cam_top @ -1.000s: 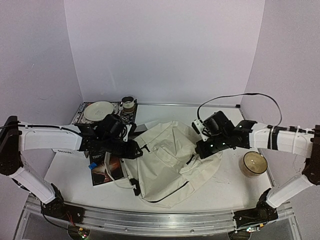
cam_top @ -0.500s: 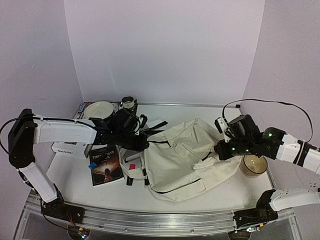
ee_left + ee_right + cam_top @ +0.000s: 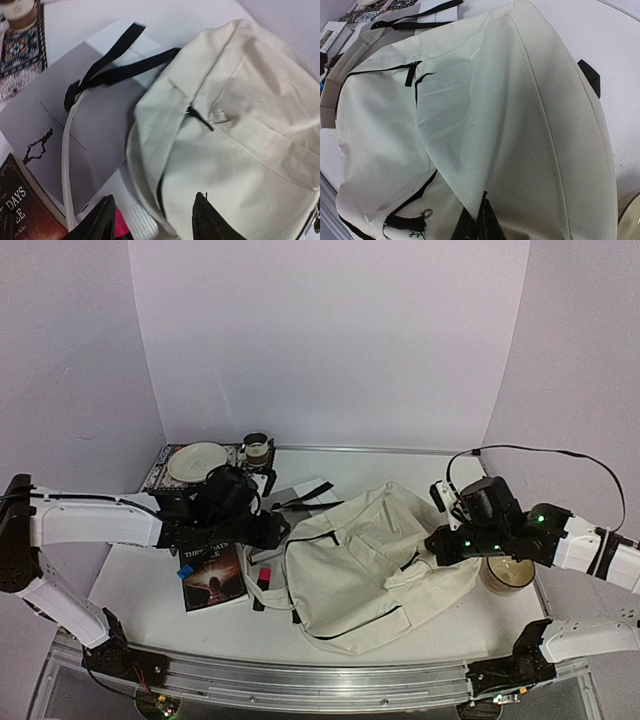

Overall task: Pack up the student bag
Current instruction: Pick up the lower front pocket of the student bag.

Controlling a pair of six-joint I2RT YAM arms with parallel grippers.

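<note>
Here, the right jaws pinch a fold of the student bag (image 3: 360, 560), lying mid-frame on the tabletop (image 3: 440, 625), its inside hidden. The left jaws gape empty at its left edge; a tan bowl (image 3: 508, 568) sits at right.

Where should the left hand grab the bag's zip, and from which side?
Probably the black zip pull on the bag. It is a thin strip lying loose on the cloth, free at its end. The open left gripper is best coming down from above, its jaws straddling the strip. The right gripper pinches a fold at the bag's other side.
</note>
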